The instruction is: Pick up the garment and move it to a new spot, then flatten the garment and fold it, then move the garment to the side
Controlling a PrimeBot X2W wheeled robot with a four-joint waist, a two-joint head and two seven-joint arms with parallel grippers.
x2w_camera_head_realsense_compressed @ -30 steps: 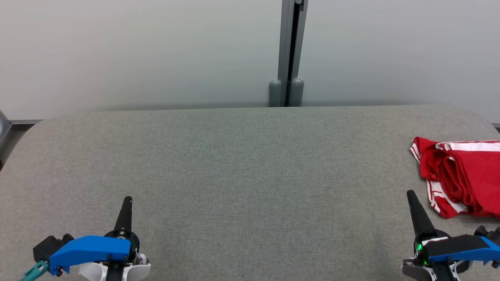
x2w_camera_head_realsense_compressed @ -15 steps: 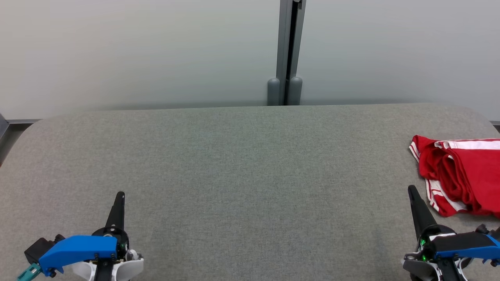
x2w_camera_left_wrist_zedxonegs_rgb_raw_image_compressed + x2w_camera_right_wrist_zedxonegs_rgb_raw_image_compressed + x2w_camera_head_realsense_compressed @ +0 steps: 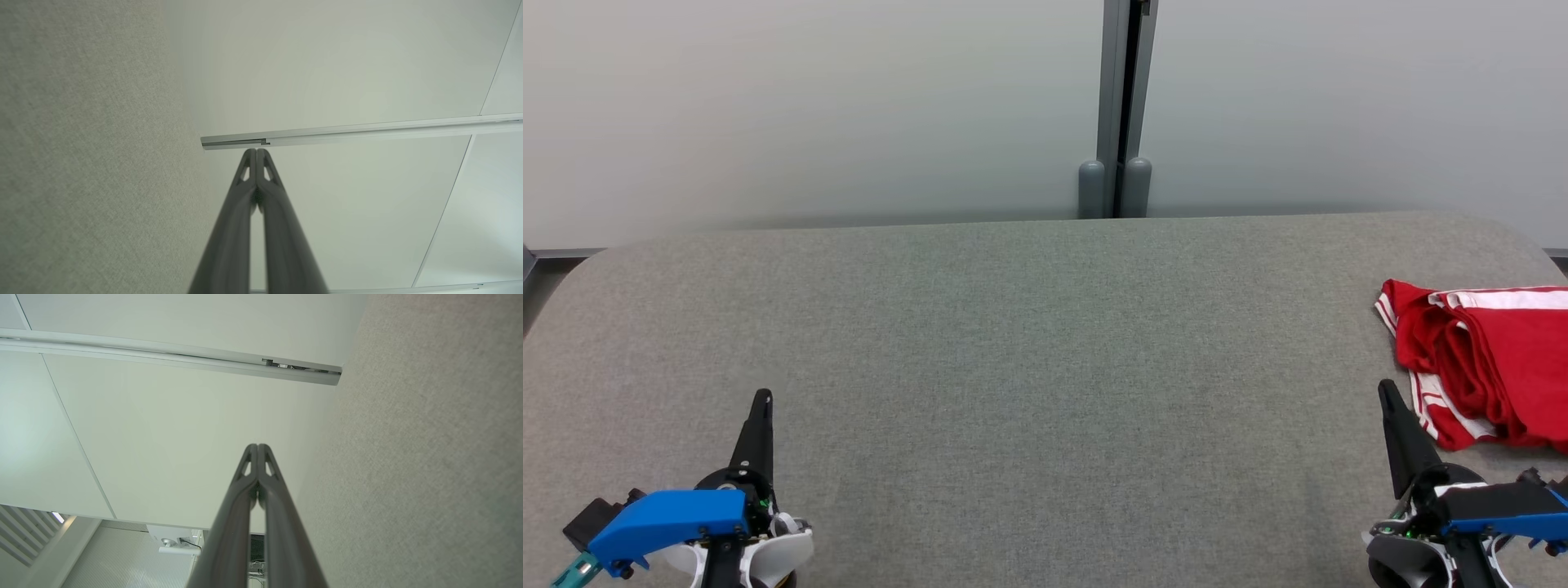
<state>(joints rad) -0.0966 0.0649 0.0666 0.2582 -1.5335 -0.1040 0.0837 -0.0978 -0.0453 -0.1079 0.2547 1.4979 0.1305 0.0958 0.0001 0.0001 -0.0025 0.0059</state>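
Garment (image 3: 1494, 367) lay loosely folded at table (image 3: 1045, 343) right edge, looked done; left gripper (image 3: 760, 398), right gripper (image 3: 1385, 388) closed, empty.

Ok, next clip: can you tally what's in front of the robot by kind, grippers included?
Garment, red with white stripes, bunched at the table's right edge: 1
Grippers: 2, the left gripper and the right gripper, both shut and holding nothing
Table, grey fabric top: 1
Total: 4

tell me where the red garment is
In the head view the red garment lies bunched at the right edge of the grey table, just beyond the right hand.
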